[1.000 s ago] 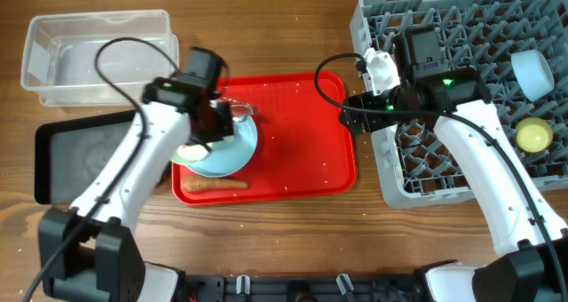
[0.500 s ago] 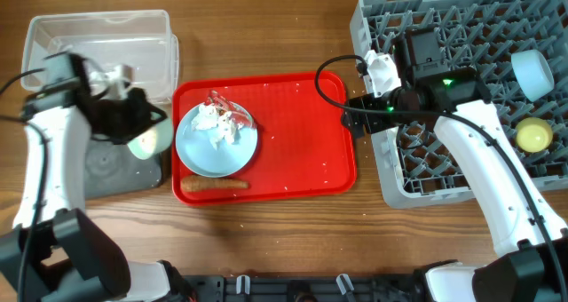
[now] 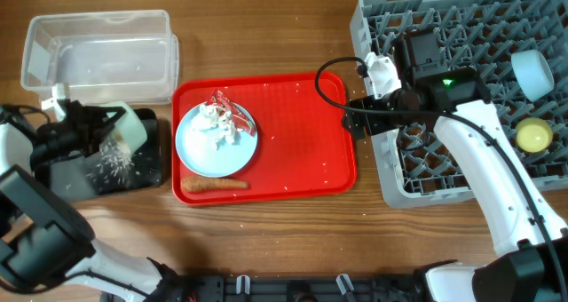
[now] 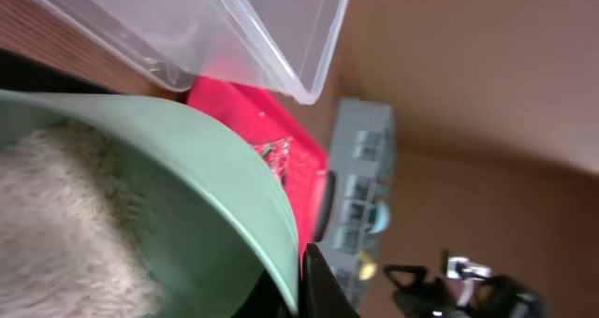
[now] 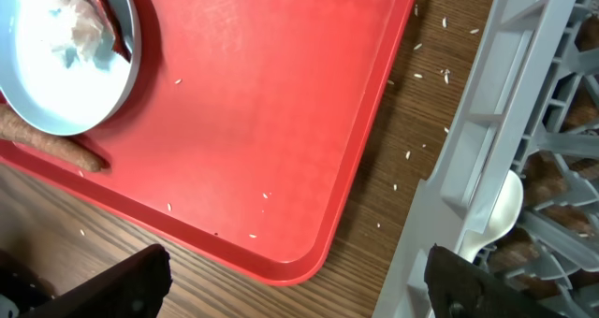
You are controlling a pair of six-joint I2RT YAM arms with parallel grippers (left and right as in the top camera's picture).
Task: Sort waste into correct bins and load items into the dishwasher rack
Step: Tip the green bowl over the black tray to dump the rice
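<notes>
Left pincer point(image 3: 89, 131) grips green bowl point(image 3: 131, 129), tilted over black tray point(image 3: 155, 160) at 9 o'clock of bench point(image 3: 266, 240); grains point(image 3: 111, 160) on tray. Clear tub point(image 3: 98, 53) at 10. Red tray point(image 3: 302, 142) at centre carries one plate point(image 3: 209, 155) with wrapper point(image 3: 232, 107) and tissue point(image 3: 213, 120); one stick point(image 3: 213, 184) beside plate. Right pincer point(image 5: 299, 285) open, empty, over gap between red tray and rack point(image 3: 461, 27). Rack at 3 holds one pale bowl point(image 3: 532, 71), one cup point(image 3: 532, 135), one spoon point(image 5: 496, 210). Two bowls, two bins.

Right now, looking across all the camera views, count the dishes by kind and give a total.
Plates: 1, the light blue plate
Bowls: 2, the pale green bowl and the pale blue-white bowl
Cups: 1, the yellow cup
Spoons: 1, the white spoon
Total: 5
</notes>
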